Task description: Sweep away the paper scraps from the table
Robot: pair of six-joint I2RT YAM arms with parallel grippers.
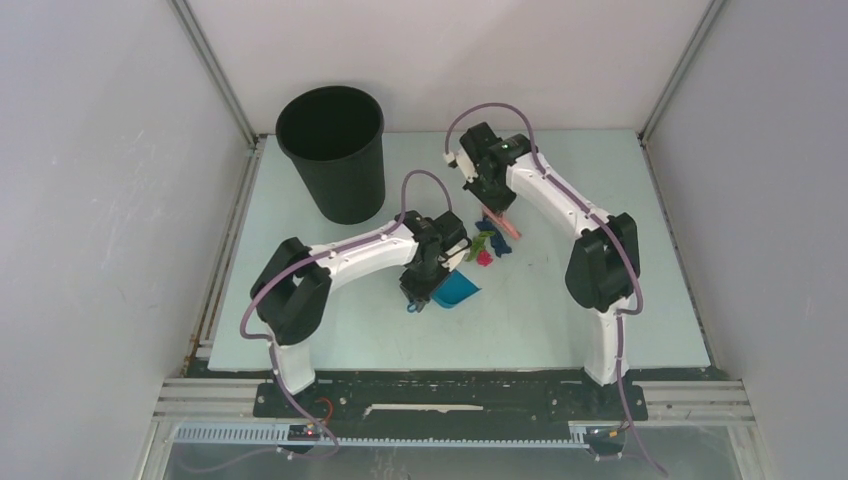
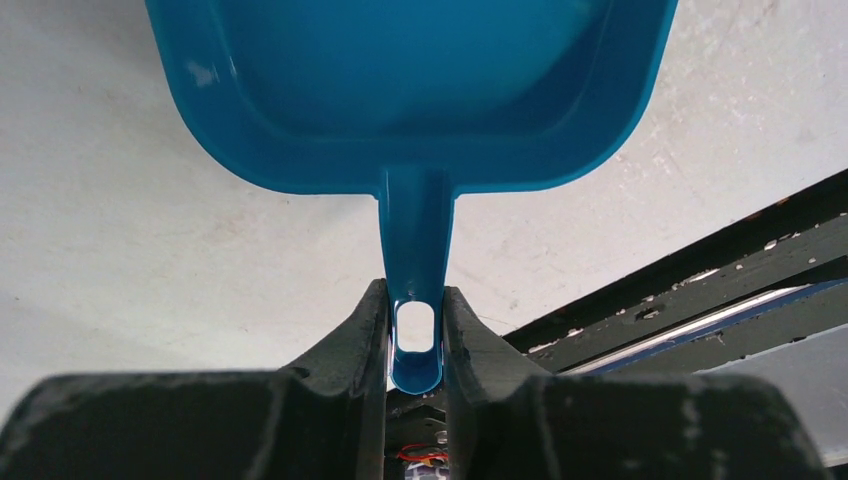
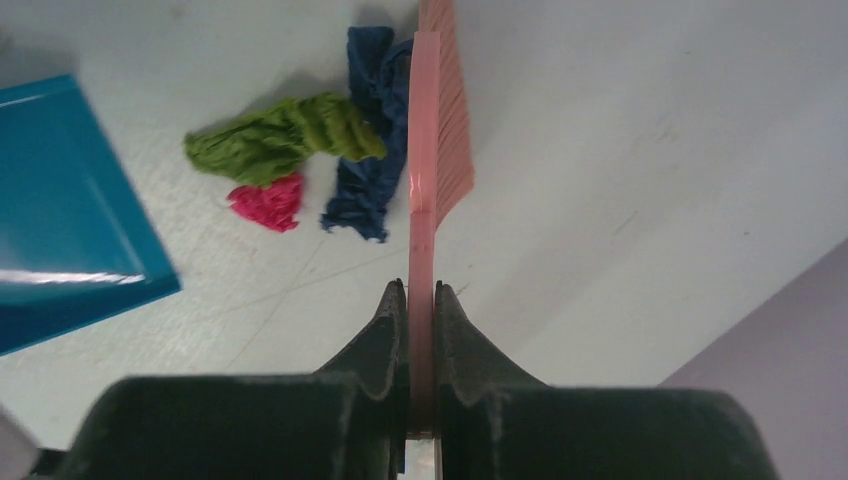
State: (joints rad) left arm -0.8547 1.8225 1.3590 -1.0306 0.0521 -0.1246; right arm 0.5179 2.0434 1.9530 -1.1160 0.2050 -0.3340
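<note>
My left gripper point(image 1: 418, 285) point(image 2: 415, 300) is shut on the handle of the blue dustpan point(image 1: 458, 291) point(image 2: 400, 90), which rests on the table point(image 1: 560, 310). My right gripper point(image 1: 490, 195) point(image 3: 421, 290) is shut on the handle of the pink hand brush point(image 1: 502, 222) point(image 3: 432, 130). The brush bristles touch a dark blue paper scrap point(image 3: 365, 180). A green scrap point(image 3: 280, 135) and a magenta scrap point(image 3: 268, 203) lie just left of it, between brush and dustpan edge point(image 3: 70, 220). The scraps point(image 1: 487, 247) sit close together right of the dustpan mouth.
A tall black bin point(image 1: 335, 150) stands at the back left of the table. Metal rails edge the table at the front point(image 1: 450, 390). White walls close in the left, right and back.
</note>
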